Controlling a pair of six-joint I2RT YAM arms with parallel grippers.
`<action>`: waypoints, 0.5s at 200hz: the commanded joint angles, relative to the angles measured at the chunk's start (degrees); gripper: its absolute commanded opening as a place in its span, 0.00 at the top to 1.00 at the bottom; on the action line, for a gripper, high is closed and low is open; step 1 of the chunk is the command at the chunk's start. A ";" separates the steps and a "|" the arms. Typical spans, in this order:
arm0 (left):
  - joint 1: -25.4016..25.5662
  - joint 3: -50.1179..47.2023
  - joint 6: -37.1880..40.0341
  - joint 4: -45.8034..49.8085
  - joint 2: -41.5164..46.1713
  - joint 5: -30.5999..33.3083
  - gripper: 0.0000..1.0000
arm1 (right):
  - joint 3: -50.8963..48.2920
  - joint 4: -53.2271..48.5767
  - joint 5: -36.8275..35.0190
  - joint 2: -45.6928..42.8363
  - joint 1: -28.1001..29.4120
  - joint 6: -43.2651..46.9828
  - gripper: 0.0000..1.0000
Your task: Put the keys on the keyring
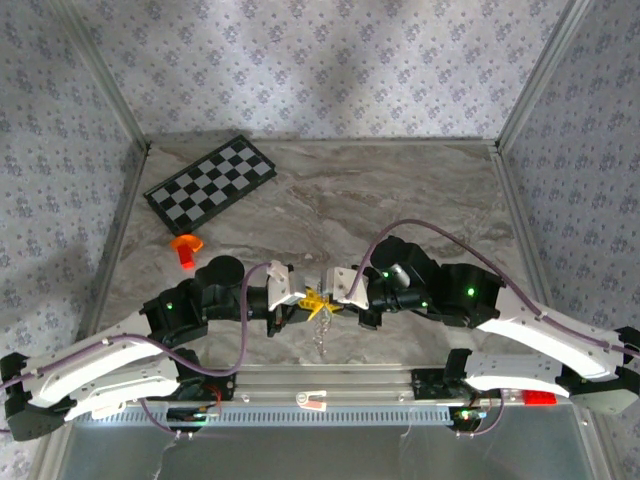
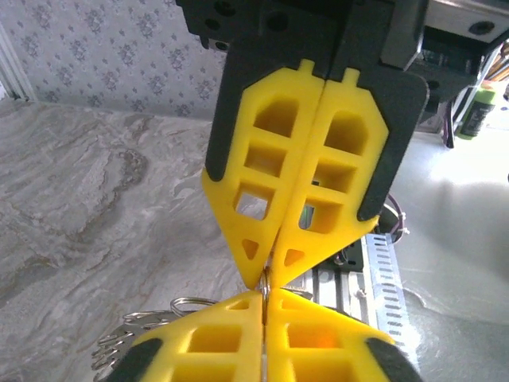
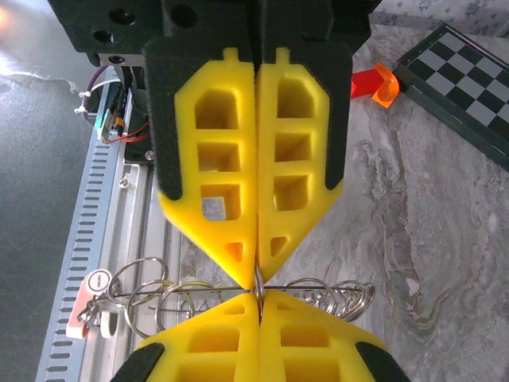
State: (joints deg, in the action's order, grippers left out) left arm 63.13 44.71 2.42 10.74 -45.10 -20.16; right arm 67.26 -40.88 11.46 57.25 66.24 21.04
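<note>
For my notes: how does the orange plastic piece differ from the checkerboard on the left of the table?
Size: the orange plastic piece is small; the checkerboard is far larger. Colour: the piece is orange and red, the board black-and-white squares. Shape: the piece is a stubby lump with a rounded cap; the board is a flat rectangle lying askew. Both rest on the marbled table, apart from each other.

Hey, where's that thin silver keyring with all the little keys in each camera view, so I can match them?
Top external: the thin silvery metal keyring dangles at lower centre, above the slotted metal rail.
Left wrist: bottom-left corner; rail at lower right.
Right wrist: strung across the bottom; rail on the left.
Shared landmark: the slotted metal rail.
</note>
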 commanded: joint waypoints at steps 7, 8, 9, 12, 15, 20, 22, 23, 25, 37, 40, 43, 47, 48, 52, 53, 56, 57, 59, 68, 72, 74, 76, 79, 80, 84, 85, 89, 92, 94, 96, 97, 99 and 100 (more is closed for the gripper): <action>-0.11 0.38 -0.26 -1.55 0.59 1.09 1.00 | -0.35 1.56 2.23 -0.74 0.38 0.14 1.00; -0.11 0.42 -0.28 -1.57 0.61 1.09 1.00 | -0.36 1.58 2.24 -0.74 0.34 0.14 1.00; -0.16 0.40 -0.30 -1.59 0.58 1.09 1.00 | -0.37 1.59 2.24 -0.74 0.36 0.14 1.00; -0.14 0.40 -0.35 -1.64 0.55 1.09 1.00 | -0.38 1.62 2.22 -0.74 0.37 0.08 1.00; -0.12 0.46 -0.39 -1.71 0.65 1.09 1.00 | -0.46 1.68 2.22 -0.74 0.38 0.06 1.00; -0.12 0.55 -0.49 -1.77 0.63 1.17 1.00 | -0.54 1.76 2.24 -0.72 0.38 0.14 1.00; -0.12 0.60 -0.53 -1.78 0.65 1.22 1.00 | -0.57 1.81 2.20 -0.80 0.38 0.10 1.00; -0.12 0.58 -0.55 -1.78 0.64 1.24 1.00 | -0.56 1.84 2.22 -0.82 0.38 0.08 1.00; -0.12 0.56 -0.52 -1.78 0.70 1.26 1.00 | -0.67 1.94 2.20 -0.87 0.34 0.11 1.00; -0.11 0.59 -0.54 -1.94 0.94 1.22 1.00 | -1.14 2.44 2.31 -1.05 0.33 -0.19 0.96; -0.13 0.59 -0.49 -2.03 0.98 1.26 1.00 | -1.24 2.59 2.33 -1.12 0.38 -0.27 0.93; -0.12 0.64 -0.55 -2.11 1.07 1.31 1.00 | -1.26 2.75 2.26 -1.22 0.38 -0.43 0.90; -0.12 0.49 -0.57 -2.20 1.23 1.20 1.00 | -1.51 2.87 2.31 -1.31 0.32 -0.68 0.88; -0.12 0.52 -0.57 -2.26 1.24 1.19 1.00 | -1.56 2.93 2.28 -1.29 0.35 -0.71 0.87; -0.12 0.55 -0.63 -2.41 1.42 1.03 1.00 | -1.68 3.15 2.27 -1.46 0.37 -0.86 0.84; -0.12 0.51 -0.64 -2.45 1.42 1.02 1.00 | -1.69 3.16 2.30 -1.50 0.33 -0.88 0.84; -0.12 0.47 -0.60 -2.54 1.49 0.94 1.00 | -1.85 3.18 2.30 -1.53 0.30 -1.04 0.82; -0.12 0.43 -0.59 -2.56 1.54 0.88 1.00 | -1.91 3.22 2.32 -1.57 0.30 -1.11 0.82; -0.12 0.41 -0.64 -2.61 1.58 0.80 1.00 | -1.95 3.25 2.29 -1.65 0.25 -1.25 0.81; -0.11 0.47 -0.57 -2.70 1.87 0.36 1.00 | -2.30 3.47 2.23 -1.94 0.29 -1.69 0.78; -0.12 0.46 -0.57 -2.74 1.94 0.24 1.00 | -2.45 3.48 2.25 -2.17 0.27 -1.89 0.77; -0.14 0.40 -0.61 -2.74 2.01 0.09 1.00 | -2.46 3.49 2.20 -2.22 0.25 -2.03 0.76; -0.12 0.49 -0.58 -2.79 2.05 0.00 1.00 | -2.61 3.46 2.24 -2.30 0.28 -2.11 0.76; -0.14 0.43 -0.61 -2.83 2.13 -0.11 1.00 | -2.70 3.52 2.25 -2.44 0.23 -2.21 0.76; -0.13 0.46 -0.64 -2.83 2.21 -0.17 1.00 | -2.68 3.53 2.25 -2.47 0.26 -2.27 0.76; -0.12 0.44 -0.65 -2.83 2.26 -0.35 1.00 | -2.91 3.52 2.38 -2.72 0.20 -2.36 0.76; -0.12 0.41 -0.61 -2.88 2.28 -0.38 1.00 | -2.96 3.53 2.45 -2.79 0.20 -2.38 0.76; -0.11 0.46 -0.62 -2.92 2.30 -0.53 1.00 | -3.05 3.53 2.58 -2.97 0.16 -2.40 0.76; -0.12 0.47 -0.58 -2.92 2.38 -0.64 1.00 | -3.21 3.53 2.63 -3.14 0.16 -2.44 0.76; -0.09 0.47 -0.59 -2.92 2.43 -0.75 1.00 | -3.26 3.53 2.67 -3.21 0.11 -2.46 0.76; -0.04 0.47 -0.58 -2.92 2.44 -0.82 1.00 | -3.36 3.57 2.75 -3.27 0.12 -2.48 0.76; -0.04 0.47 -0.57 -2.92 2.46 -0.83 1.00 | -3.37 3.60 2.76 -3.32 0.12 -2.49 0.76; -0.14 0.42 -0.59 -2.92 2.51 -0.91 1.00 | -3.43 3.61 2.82 -3.45 0.10 -2.54 0.76; -0.13 0.45 -0.58 -2.96 2.49 -0.96 1.00 | -3.40 3.66 2.79 -3.50 0.06 -2.51 0.76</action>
State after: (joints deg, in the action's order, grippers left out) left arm 63.11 44.71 2.28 10.83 -44.16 -19.99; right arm 64.58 -38.22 12.69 55.61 66.26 19.77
